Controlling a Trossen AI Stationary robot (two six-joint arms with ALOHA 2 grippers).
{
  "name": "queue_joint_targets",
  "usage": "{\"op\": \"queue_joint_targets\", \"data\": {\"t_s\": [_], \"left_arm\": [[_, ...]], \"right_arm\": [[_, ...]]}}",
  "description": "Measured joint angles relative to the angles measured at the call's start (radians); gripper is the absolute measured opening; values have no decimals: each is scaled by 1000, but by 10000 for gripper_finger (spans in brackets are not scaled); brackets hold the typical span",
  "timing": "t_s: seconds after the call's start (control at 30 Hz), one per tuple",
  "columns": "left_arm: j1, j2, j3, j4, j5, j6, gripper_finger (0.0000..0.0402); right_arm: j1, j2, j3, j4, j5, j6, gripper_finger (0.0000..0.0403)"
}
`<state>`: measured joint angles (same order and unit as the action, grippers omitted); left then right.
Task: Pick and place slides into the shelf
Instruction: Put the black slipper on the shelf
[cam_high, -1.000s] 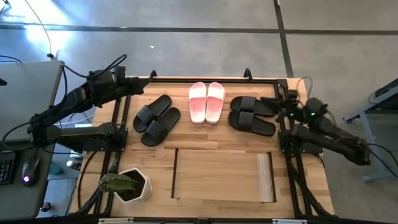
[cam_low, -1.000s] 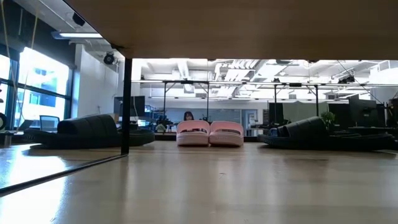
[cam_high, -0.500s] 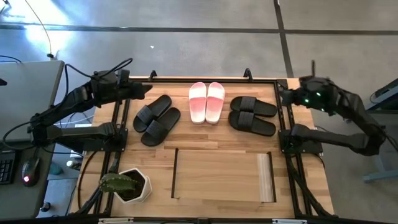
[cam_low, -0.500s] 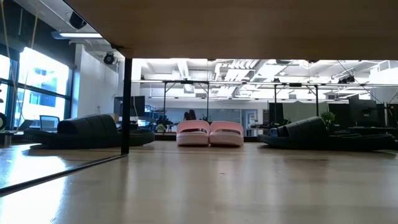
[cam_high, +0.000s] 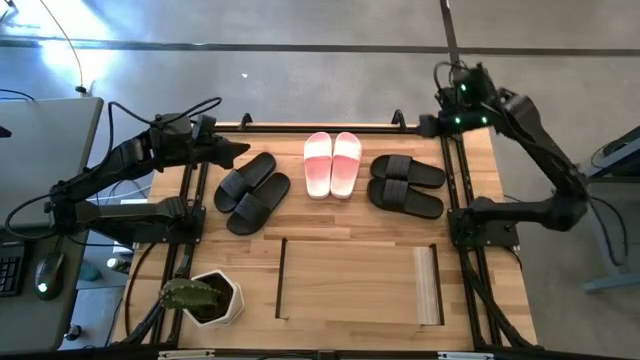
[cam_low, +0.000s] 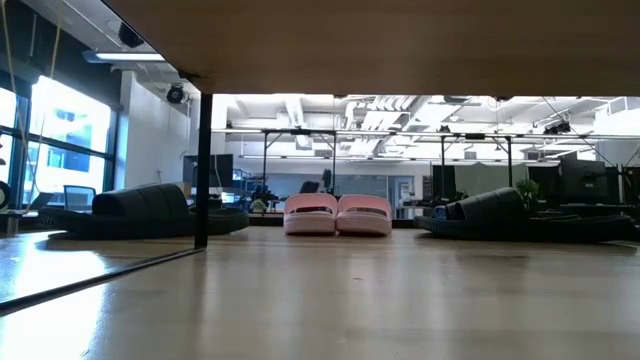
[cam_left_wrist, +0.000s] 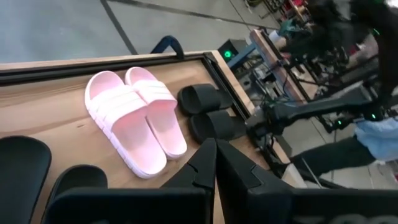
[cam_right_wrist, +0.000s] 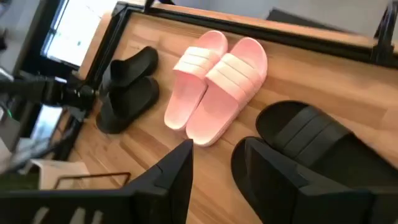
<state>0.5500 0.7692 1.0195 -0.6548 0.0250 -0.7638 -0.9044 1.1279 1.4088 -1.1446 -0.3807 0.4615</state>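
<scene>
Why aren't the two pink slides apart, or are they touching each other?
Touching. In the high view the two pink-and-white slides lie side by side with no table wood showing between them; the right wrist view shows their edges meeting too.

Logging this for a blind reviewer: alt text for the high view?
Three pairs of slides lie in a row on the table: black pair, pink pair, black pair, with the shelf nearer the camera. Left gripper shut; right gripper open at the far corner.

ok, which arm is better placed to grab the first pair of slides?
Probably left. The left gripper, fingers together, hovers just beside the left black slides. The right gripper, fingers apart, is raised at the table's far right corner, farther from the right black slides.
</scene>
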Motion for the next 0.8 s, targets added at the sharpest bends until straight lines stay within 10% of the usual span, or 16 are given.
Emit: {"op": "queue_joint_targets", "data": {"t_s": [0.43,0.8], "left_arm": [[0,1,0,2,48,83,1],[0,1,0,2,37,87,1]], "right_arm": [[-218,72,-418,-2,-209,58,138],[-240,62,-760,499,-293,255,138]]}}
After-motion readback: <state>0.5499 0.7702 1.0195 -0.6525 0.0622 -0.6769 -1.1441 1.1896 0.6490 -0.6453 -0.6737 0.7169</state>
